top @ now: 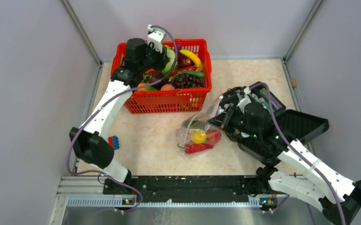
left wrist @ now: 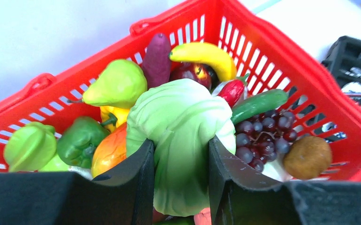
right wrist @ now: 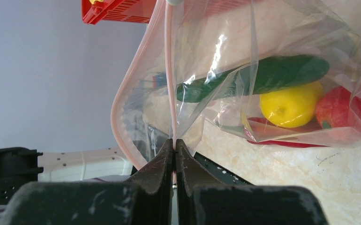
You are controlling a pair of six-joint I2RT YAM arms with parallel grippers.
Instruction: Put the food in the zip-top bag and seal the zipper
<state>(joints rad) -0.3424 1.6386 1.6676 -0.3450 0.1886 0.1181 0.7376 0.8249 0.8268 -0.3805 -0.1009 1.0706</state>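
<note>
Left jaws, part-open, are gripping the green cabbage (left wrist: 178,117) atop the pile in the red basket (left wrist: 272,51), while right jaws are pinching fully shut on the bag (right wrist: 216,56) at its pink zipper (right wrist: 169,70), the bag resting on the bench (top: 150,140) and holding cucumber (right wrist: 263,75), lemon (right wrist: 289,105) and tomato (right wrist: 340,110).

Overhead, close wrists; zip-top bag (top: 198,140) in right gripper

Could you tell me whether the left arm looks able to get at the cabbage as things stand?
Yes, apparently: the cabbage lies atop the pile in the basket, and the left gripper clasps its sides.
</note>
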